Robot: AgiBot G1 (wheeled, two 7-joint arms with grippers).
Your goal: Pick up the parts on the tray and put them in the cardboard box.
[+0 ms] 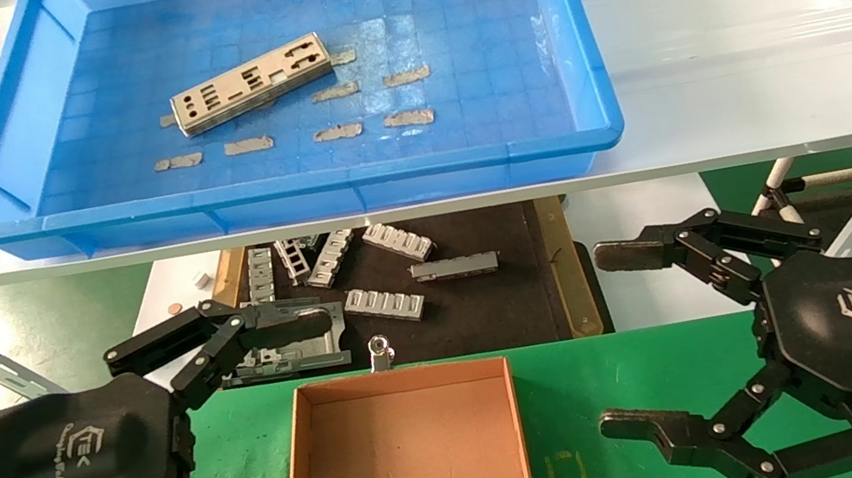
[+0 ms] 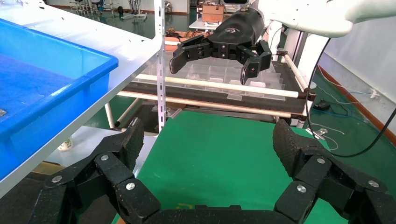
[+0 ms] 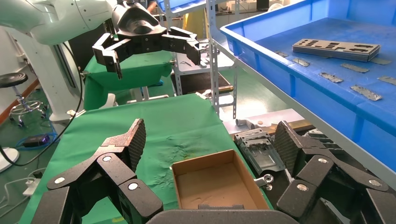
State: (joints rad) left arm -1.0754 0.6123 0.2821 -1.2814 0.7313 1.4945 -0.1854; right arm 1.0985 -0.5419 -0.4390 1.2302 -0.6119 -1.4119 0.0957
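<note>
Nothing boxed yet, both grippers empty.

Left gripper (image 1: 249, 428) is spread wide at the box's 9 o'clock; cardboard box (image 1: 411, 452) looks bare; right gripper (image 1: 654, 339) is spread at its 3. The stacked plates (image 1: 251, 83) sit in the blue tray (image 1: 294, 188) at 12, among tape strips (image 1: 249, 145), with the white shelf's edge (image 1: 725, 142) and ribbed brackets (image 1: 385, 303) between.

Blue tray (image 1: 578, 54) (grid-patterned), brown cardboard box (image 1: 412, 460)

A green floor (image 3: 14, 126), a stool (image 3: 13, 80) on castors, and perhaps distant workbenches (image 2: 212, 14).
</note>
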